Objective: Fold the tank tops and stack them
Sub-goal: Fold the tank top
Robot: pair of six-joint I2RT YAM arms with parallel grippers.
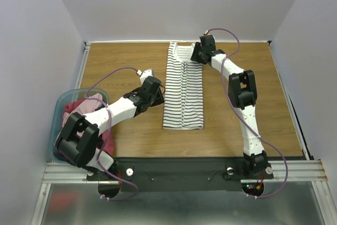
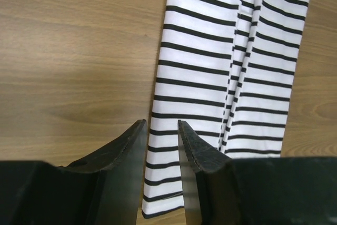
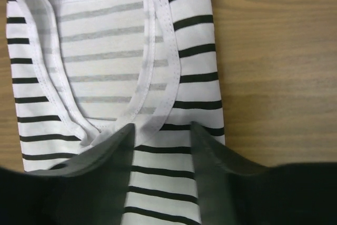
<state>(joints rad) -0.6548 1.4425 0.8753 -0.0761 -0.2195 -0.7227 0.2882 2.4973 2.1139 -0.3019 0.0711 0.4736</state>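
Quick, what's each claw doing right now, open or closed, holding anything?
Left claw: open, narrow gap, over the striped tank top edge, holding nothing.
Right claw: open, over the top's neckline, holding nothing.

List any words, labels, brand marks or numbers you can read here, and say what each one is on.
None can be read in any view.
The striped tank top shows only stripes and neckline stitching, with no tag or print.
The blue tub and the wooden table carry no visible label.
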